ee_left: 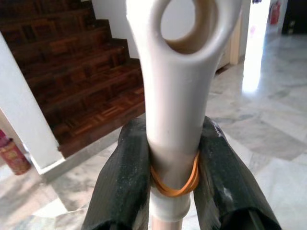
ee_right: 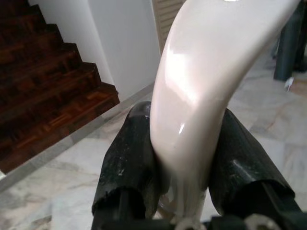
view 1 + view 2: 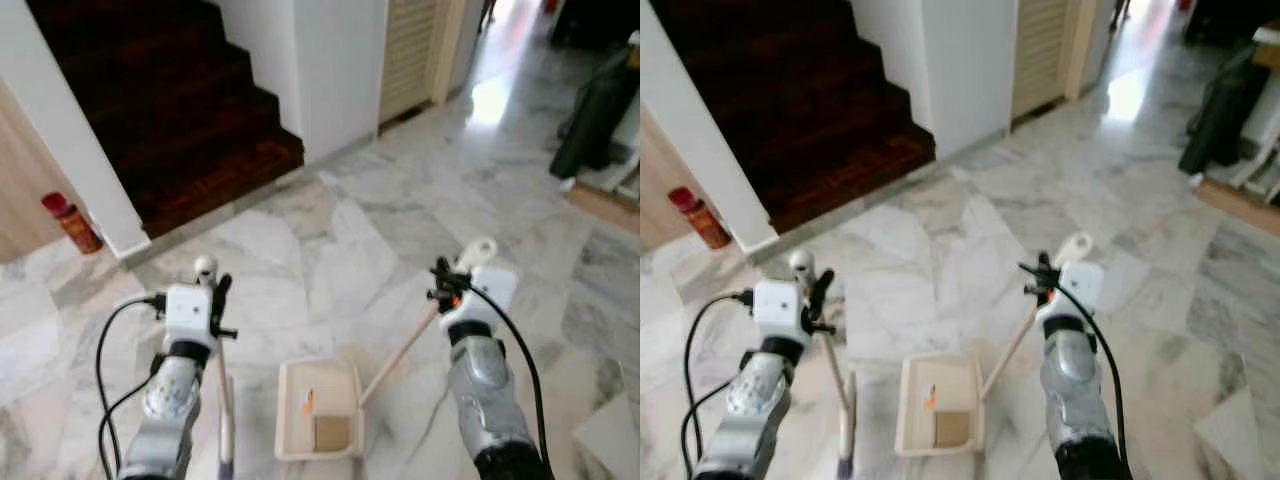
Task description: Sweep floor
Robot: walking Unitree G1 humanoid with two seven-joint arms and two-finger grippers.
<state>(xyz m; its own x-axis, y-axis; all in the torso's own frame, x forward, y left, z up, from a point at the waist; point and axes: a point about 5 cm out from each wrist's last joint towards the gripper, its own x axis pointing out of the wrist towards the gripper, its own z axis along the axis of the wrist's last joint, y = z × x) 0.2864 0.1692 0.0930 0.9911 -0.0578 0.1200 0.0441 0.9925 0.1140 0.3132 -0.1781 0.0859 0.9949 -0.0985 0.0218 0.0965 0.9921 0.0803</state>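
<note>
I have both arms raised in front of me over a grey-veined white marble floor point(image 3: 330, 250). My left gripper point(image 1: 175, 158) is clamped tight around the cream plastic broom handle point(image 1: 177, 96), its two black fingers point(image 1: 122, 182) pressing either side just below the handle's hanging loop, where an orange rubber band point(image 1: 175, 184) circles the shaft. In the head view that handle point(image 3: 225, 400) runs down from the gripper toward the floor by my left side.

My right gripper point(image 2: 180, 163) is closed just as firmly on the curved cream handle of the dustpan point(image 2: 206, 81), the fingers point(image 2: 129, 158) touching it on both sides. From the head view, the thin light wooden-coloured shaft point(image 3: 400, 355) slants down from that gripper to the cream rectangular dustpan tray point(image 3: 320, 410), which sits on the floor between my two arms. Inside the tray I see a small orange scrap point(image 3: 308, 402) and a brownish square piece point(image 3: 332, 432).

Ahead on the left, dark wooden stairs point(image 3: 160, 110) rise behind a white wall point(image 3: 330, 70), and a red cylindrical canister point(image 3: 72, 222) stands at the foot of the pale wall edge. A louvred cream door point(image 3: 410, 55) is further back, and a dark object point(image 3: 595, 110) leans at the far right.
</note>
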